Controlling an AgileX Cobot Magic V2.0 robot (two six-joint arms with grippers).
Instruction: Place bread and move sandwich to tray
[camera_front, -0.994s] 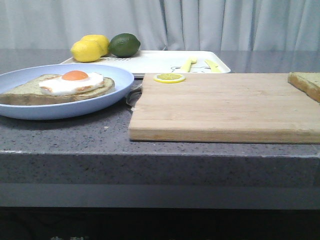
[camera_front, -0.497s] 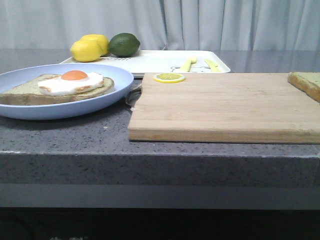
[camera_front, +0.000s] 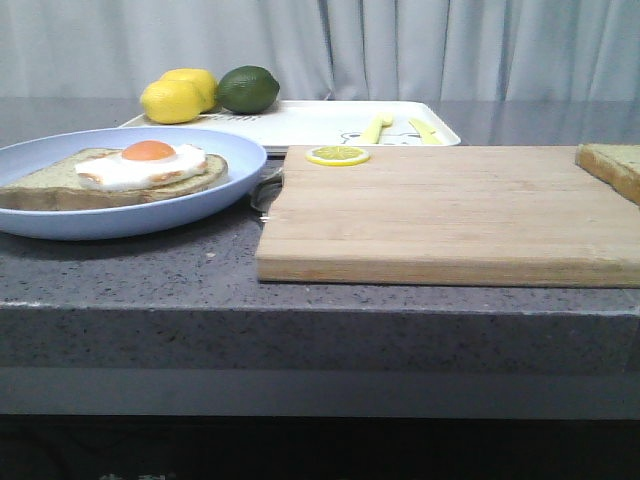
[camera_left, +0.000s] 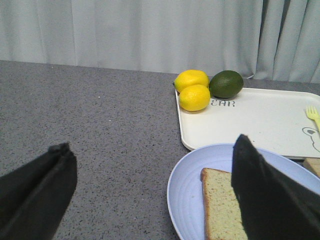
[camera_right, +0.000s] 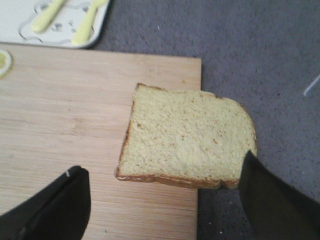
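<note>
Neither end effector appears in the front view; the sandwich (camera_front: 140, 170) lies on a light-blue plate (camera_front: 130, 215) left of a wooden cutting board (camera_front: 450, 215), which carries a lemon slice (camera_front: 338, 155). Behind, the white tray (camera_front: 310, 125) holds two lemons (camera_front: 178, 97), a lime (camera_front: 249, 89) and yellow cutlery (camera_front: 372, 136).

Left wrist view: the left end effector (camera_left: 150, 195) is spread wide over the grey counter (camera_left: 95, 120) and the plate's rim.

Right wrist view: the right end effector (camera_right: 165, 205) gapes above the bread (camera_right: 187, 136), pale with brown crust, overhanging the board's edge.
</note>
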